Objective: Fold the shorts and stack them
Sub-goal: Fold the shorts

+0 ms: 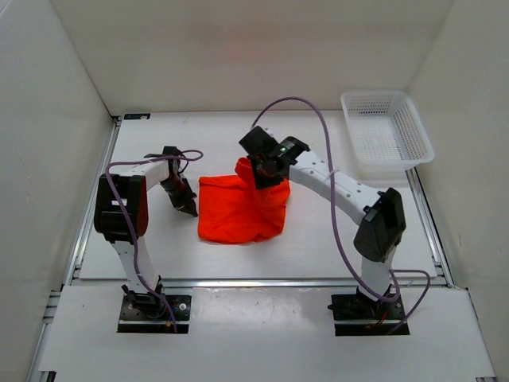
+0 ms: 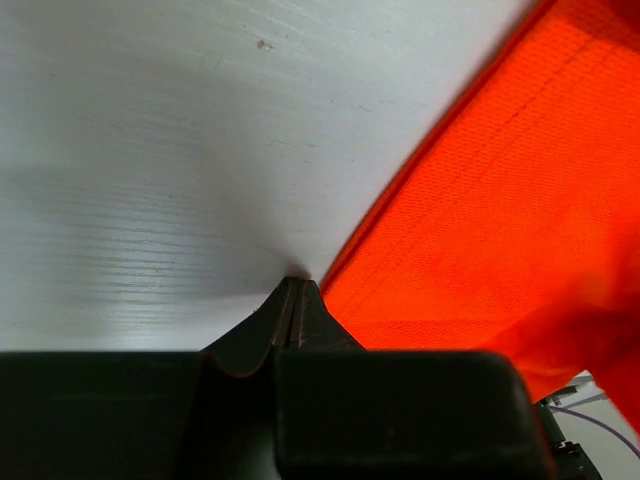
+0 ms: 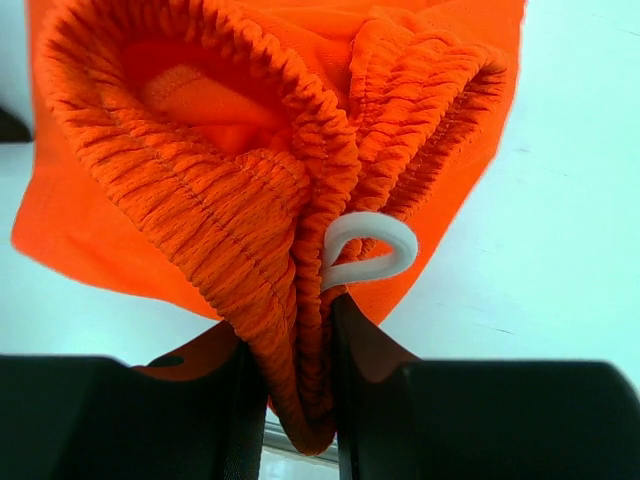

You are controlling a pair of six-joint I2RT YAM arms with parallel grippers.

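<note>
White walls (image 1: pixel 238 56) enclose a white table (image 1: pixel 318 255), and you have the shorts (image 1: pixel 238 211) lying near its middle, between your two grippers. Your left arm (image 1: pixel 119 208) rises from its base at the near left, folds at the elbow and reaches inward, with the wrist bent down so that the left gripper (image 1: pixel 191 210) points at the table just beside the left edge of the shorts. In the left wrist view its fingers (image 2: pixel 275 320) are pressed together, with no fabric seen between them; the tips meet at the table surface right next to the orange hem. Your right arm (image 1: pixel 342 191) stretches from the near right base, over a raised elbow, diagonally to the far right corner of the shorts. The right gripper (image 1: pixel 265 177) is clamped there on the gathered waistband (image 3: pixel 250 200), which bunches up between both fingers. A white drawstring loop (image 3: pixel 370 250) sticks out just above them. A white mesh basket (image 1: pixel 386 135) sits at the far right corner, well apart from the shorts.
</note>
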